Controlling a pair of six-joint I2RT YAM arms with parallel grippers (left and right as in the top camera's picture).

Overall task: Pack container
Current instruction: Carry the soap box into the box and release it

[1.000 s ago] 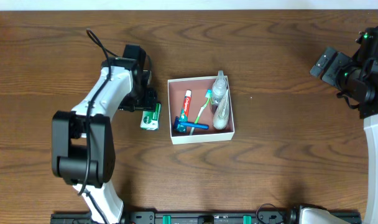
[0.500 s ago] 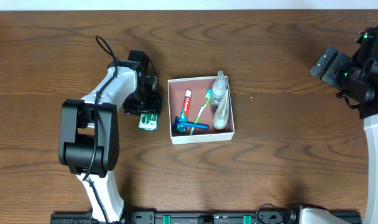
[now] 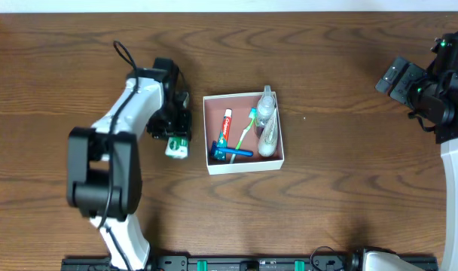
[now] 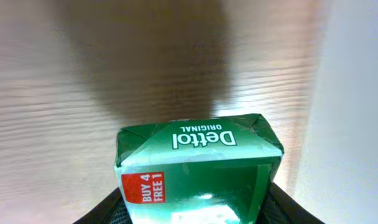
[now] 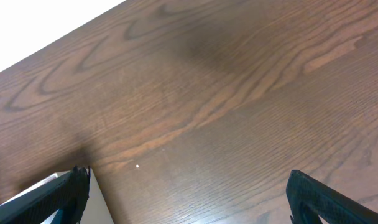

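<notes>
Left hand [image 3: 177,140]: closed on glossy green boxy soap packet [image 4: 198,168], shifted slightly away from matte white-walled container [image 3: 244,166].

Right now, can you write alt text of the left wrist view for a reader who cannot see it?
A green Dettol Original soap packet, with a red BUY 4 FREE 1 label, sits between two dark fingers at the bottom edge. Behind it are a blurred wooden table and a pale surface on the right.
</notes>
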